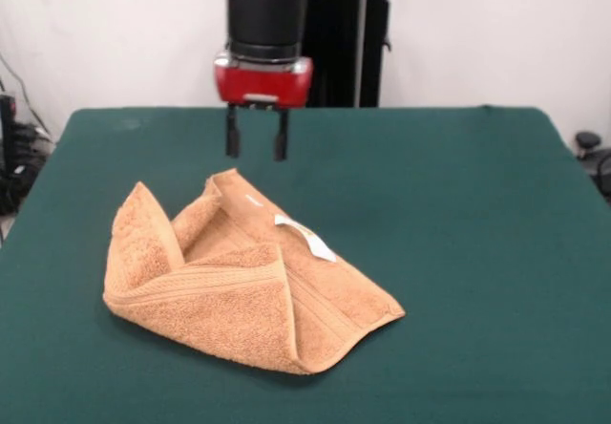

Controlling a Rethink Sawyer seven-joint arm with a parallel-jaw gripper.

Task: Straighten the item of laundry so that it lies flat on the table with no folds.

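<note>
The orange-tan terry towel [239, 286] lies crumpled on the dark green table [458, 214], left of centre. Its near edge is folded up over itself, its left part stands up in a peak, and ribbed bands run across the folds. A small white tag [307, 236] sticks out on its upper right side. My gripper [256, 154] hangs from the red and black arm above the towel's far corner, clear of the cloth. Its two dark fingers [232, 142] point down with a gap between them, open and empty.
The robot's black pedestal [348, 52] stands behind the table's far edge. Cables and dark gear [14, 152] sit off the table's left side, and a dark object [590, 147] sits off its right side.
</note>
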